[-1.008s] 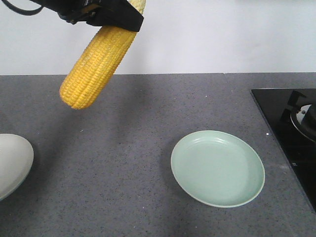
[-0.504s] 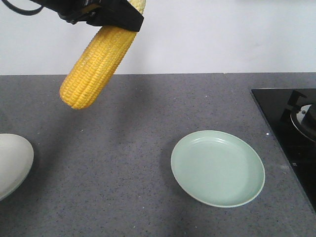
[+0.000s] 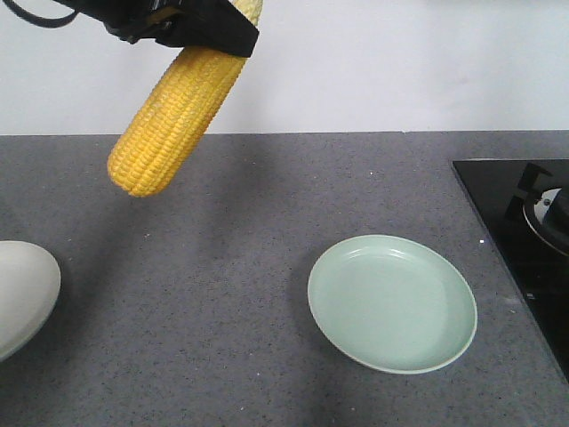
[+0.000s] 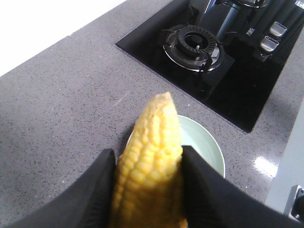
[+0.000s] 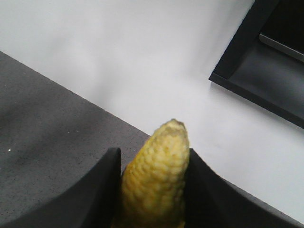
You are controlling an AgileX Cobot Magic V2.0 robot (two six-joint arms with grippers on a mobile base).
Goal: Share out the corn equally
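Holding: left gripper (image 4: 148, 159) was clamped on a cob (image 3: 173, 116), tilted high above the counter (image 3: 222, 267)
Right gripper (image 5: 151, 154): gripped a second cob (image 5: 159, 166) near the wall
Care needed: lowering onto the green plate (image 3: 391, 302), laying flat before letting go

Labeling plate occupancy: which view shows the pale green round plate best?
Exterior front-facing: the whole pale green round plate is visible, nothing on it. Left wrist shows only a rim sliver behind the held yellow corn cob. Right wrist doesn't show it.

A kitchen: grey stone counter (image 3: 222, 267) (speckled), black gas hob (image 4: 209, 52).
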